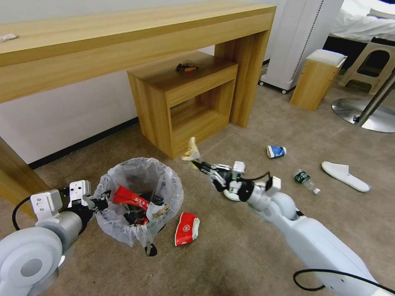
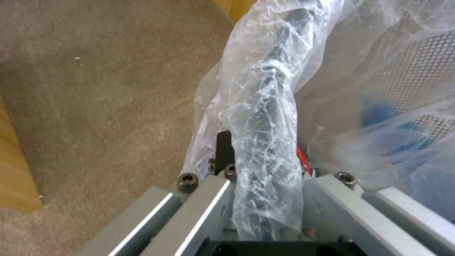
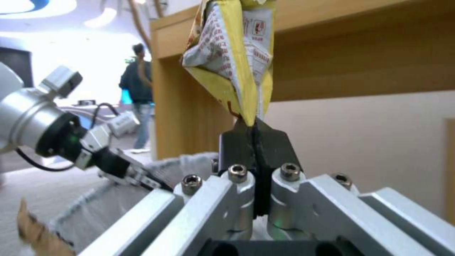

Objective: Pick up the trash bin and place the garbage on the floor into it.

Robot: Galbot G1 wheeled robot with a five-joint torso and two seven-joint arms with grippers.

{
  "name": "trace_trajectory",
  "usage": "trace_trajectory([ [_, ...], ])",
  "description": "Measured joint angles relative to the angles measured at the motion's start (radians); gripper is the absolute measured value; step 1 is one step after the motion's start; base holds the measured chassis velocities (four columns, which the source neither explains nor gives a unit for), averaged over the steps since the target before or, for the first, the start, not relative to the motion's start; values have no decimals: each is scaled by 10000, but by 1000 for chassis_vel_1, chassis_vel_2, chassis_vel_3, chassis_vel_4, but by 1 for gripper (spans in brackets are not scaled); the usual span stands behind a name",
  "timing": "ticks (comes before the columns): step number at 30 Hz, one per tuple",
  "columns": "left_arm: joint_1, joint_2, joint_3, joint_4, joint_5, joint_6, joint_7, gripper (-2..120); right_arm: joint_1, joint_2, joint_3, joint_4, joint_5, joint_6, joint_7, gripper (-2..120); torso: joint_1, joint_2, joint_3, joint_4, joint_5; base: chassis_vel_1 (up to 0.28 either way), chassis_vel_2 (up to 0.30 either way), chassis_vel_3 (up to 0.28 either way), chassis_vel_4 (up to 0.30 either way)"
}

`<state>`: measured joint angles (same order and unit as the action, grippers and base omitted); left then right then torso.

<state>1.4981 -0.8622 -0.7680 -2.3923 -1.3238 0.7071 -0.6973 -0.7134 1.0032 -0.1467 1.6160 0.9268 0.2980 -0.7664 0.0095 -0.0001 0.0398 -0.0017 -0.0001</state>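
Your left gripper (image 1: 98,202) is clamped on the bagged rim of the trash bin (image 1: 135,197), which sits on the floor (image 1: 247,246) w/ red wrappers inside. Right gripper (image 1: 196,163) pinches a yellow wrapper (image 1: 191,151) just right of the bin. Red cup (image 1: 186,228), blue cup (image 1: 276,151), bottle (image 1: 306,180), slipper (image 1: 345,175) lie on the carpet.

A hotel-style bedroom; a long wooden desk (image 1: 123,37) along the wall; beige carpet (image 1: 247,246); a white slipper (image 1: 345,176); white bedding (image 1: 362,24) beyond.
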Motion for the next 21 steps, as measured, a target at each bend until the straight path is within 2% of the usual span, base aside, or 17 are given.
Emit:
trace_trajectory([
  [11,-192,-31,119,216,-28,0,110,0,1105,935,-1324,-336,-1,2,-37,0,0,0,-1,0,0,0,0,0,0],
  [21,-275,-6,157,244,-89,-2,132,0,1083,1174,-1828,-519,-223,-2,-183,0,0,0,-1,-1,0,0,0,0,0],
])
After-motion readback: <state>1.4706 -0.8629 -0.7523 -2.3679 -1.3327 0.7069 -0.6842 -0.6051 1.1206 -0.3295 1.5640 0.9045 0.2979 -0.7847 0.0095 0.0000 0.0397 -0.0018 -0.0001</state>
